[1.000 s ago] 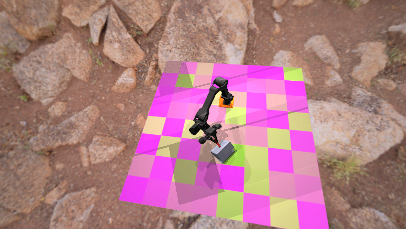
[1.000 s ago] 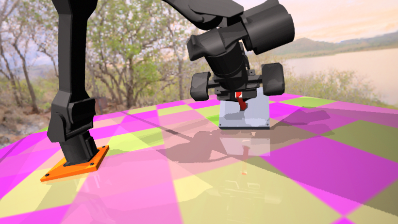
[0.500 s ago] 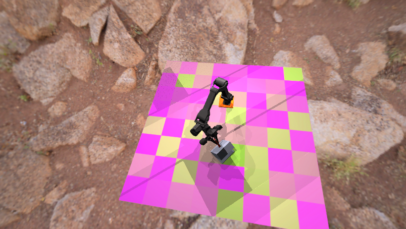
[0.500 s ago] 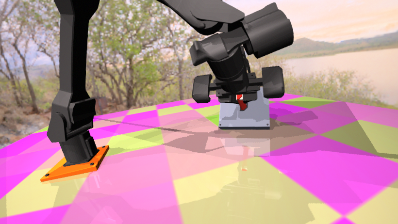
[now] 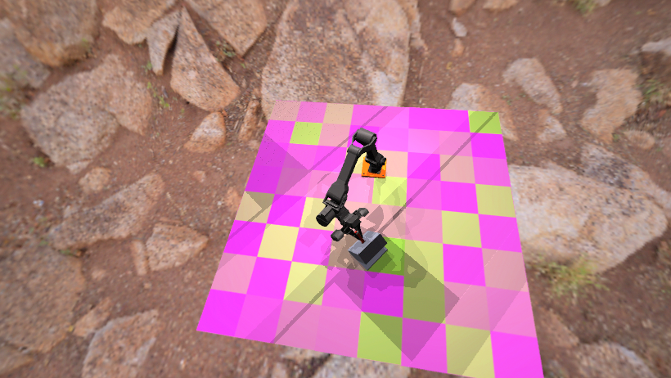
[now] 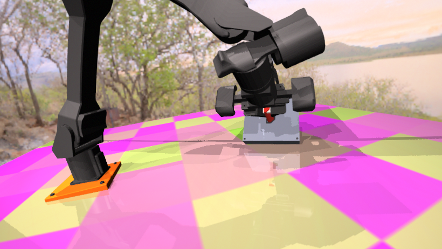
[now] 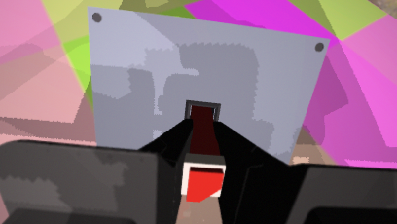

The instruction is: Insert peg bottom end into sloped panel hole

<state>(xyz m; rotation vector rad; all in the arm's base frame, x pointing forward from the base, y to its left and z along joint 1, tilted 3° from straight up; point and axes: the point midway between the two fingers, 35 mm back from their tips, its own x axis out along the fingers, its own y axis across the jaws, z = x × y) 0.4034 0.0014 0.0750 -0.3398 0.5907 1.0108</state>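
While nearly closed, the pincer (image 5: 360, 238) (image 6: 269, 116) (image 7: 201, 128) grips something — the red peg (image 5: 362, 240) (image 6: 270, 118) (image 7: 205, 184).

Outdoors, rocky ground | I see boulders (image 5: 338, 51) on reddish dirt (image 5: 141, 197) | trees (image 6: 148, 61) and water (image 6: 371, 74) beyond my checkered table (image 5: 422, 225) (image 6: 148, 185)

From where I'm operating, I can't read any text, label, brand, number or sign on anything in the top, exterior or wrist views.
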